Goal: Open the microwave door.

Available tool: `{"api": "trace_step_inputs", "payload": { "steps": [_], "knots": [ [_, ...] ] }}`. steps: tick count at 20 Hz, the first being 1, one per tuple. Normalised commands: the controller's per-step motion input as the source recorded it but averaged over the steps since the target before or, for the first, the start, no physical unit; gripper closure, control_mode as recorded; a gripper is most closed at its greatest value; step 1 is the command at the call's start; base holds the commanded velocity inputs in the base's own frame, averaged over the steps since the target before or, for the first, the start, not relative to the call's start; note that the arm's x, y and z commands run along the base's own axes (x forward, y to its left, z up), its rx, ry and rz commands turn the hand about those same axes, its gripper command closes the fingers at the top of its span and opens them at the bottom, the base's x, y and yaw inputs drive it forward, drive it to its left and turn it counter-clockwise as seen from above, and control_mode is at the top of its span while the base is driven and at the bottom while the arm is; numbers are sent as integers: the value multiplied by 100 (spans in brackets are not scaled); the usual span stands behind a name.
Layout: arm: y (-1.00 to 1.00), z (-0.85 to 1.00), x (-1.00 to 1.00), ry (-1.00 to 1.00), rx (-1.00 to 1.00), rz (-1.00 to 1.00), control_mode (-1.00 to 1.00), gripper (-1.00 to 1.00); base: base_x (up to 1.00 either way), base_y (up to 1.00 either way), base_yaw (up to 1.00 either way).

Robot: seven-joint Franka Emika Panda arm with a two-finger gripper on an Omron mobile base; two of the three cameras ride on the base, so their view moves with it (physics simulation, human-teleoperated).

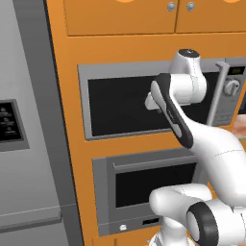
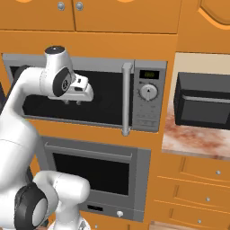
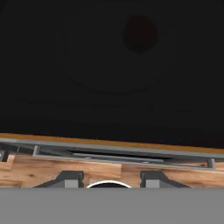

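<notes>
One microwave door [image 2: 72,96], shut flush in the orange cabinet wall above the oven [image 2: 92,173]; it faces out at the robot, long axis horizontal, vertical bar handle [image 2: 126,99] at its right edge beside the control panel [image 2: 148,101]. Approach step, no grasp yet. Claw [image 2: 72,102] hovers at the dark glass, well left of the handle, fingers spread and empty. Next: shift right, close on the bar, pull outward.

Microwave built in above the oven, cabinets overhead.

The microwave door [image 2: 72,94] fills the left of the microwave [image 2: 85,94], its handle [image 2: 126,99] along its right edge, the control panel [image 2: 148,96] right of that. The oven [image 2: 94,173] sits directly below. The hand [image 2: 72,101] hangs before the door, left of the handle. A counter [image 2: 193,137] lies to the right.
</notes>
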Motion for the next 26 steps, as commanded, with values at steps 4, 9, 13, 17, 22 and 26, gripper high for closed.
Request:
{"api": "trace_step_inputs", "payload": {
  "steps": [4,9,13,17,22,26],
  "knots": [
    [-16,0,-50,-22,0,-3,-100,-100,0,0,0],
    [-46,9,-67,-42,2,0,-100,-100,0,0,0],
    [-38,27,-31,-23,1,0,-100,-100,0,0,0],
    [-61,43,-32,-25,0,-1,-100,-100,0,0,0],
    [-77,23,-11,-16,0,-2,-100,-100,0,0,0],
    [-94,1,0,-20,0,-2,-100,-100,0,0,0]
  ]
}}
